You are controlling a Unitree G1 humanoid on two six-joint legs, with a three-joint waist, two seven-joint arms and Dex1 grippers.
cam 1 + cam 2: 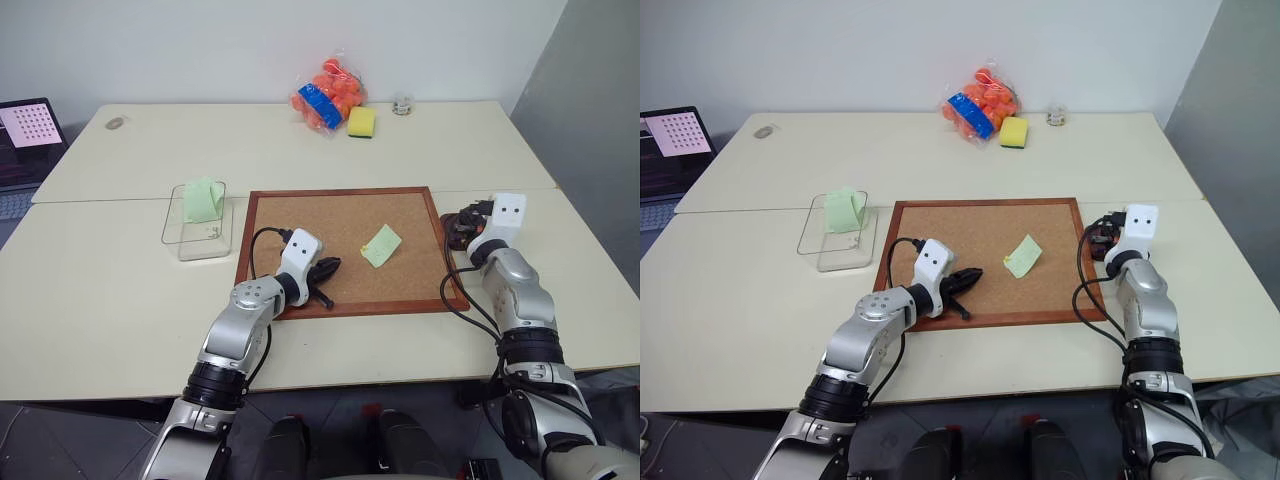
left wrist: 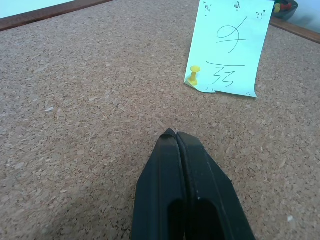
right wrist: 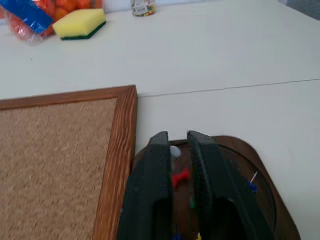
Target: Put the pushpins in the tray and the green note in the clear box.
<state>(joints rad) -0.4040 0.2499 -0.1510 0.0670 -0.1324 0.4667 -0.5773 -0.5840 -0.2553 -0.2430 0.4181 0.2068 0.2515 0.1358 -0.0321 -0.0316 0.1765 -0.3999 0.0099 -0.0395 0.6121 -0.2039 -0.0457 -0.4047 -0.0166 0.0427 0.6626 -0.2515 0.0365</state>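
Your right gripper [image 3: 179, 150] hangs directly over the tray [image 3: 260, 165], which sits on the table just outside the right edge of the corkboard [image 1: 300, 230]. Its jaws stand a narrow gap apart, with a red pushpin [image 3: 180, 177] in the slot between the fingers; whether the pin is pinched or already falling cannot be told. Other pushpins lie in the tray, a blue one [image 3: 253, 186] among them. Judged from this, you are at the release step, and the drop needs no sideways correction, because the tray lies straight below the fingertips.

Your left gripper [image 2: 176, 136] is closed on nothing and rests low over the cork near the board's front edge. The green note [image 2: 230, 47] lies ahead of it toward the board's right half, tilted, and a yellow pushpin [image 2: 194, 75] fastens its nearest corner. That pin stands almost on the line the left fingers point along, so the left arm is the nearer one for it.

The clear box [image 1: 178, 238] stands on the table just off the board's left edge, well apart from the note, with a larger green sheet [image 1: 203, 200] inside it
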